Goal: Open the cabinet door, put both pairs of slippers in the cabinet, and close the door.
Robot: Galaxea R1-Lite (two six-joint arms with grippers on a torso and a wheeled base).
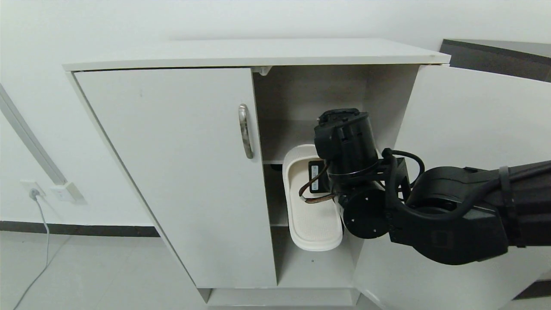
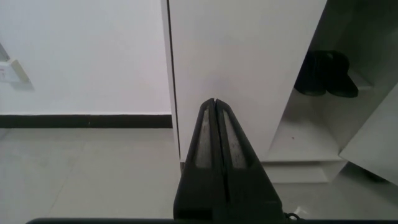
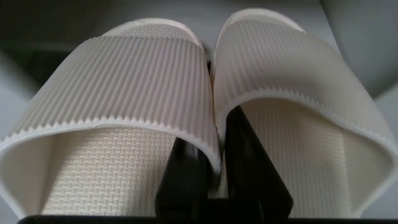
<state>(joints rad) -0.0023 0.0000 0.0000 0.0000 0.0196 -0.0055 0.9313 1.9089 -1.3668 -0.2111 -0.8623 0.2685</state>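
Clamping the white slippers (image 1: 312,215) by their touching inner edges, the right gripper (image 3: 214,168) holds them in the open right half of the cabinet (image 1: 258,51), apparently above the middle shelf. They should be light, bendy foam, so that shared edge grips best. The left gripper (image 2: 214,112) is pressed together, empty.

The cabinet (image 1: 258,49) stands on the pale floor (image 1: 86,267), right door swung wide, left door closed. Inside, on a shelf (image 2: 359,79), there's a pair of dark slippers (image 2: 326,73) side by side, just above the white bottom board (image 2: 305,140). A grey cable (image 1: 36,275) trails onto the floor by the wall.
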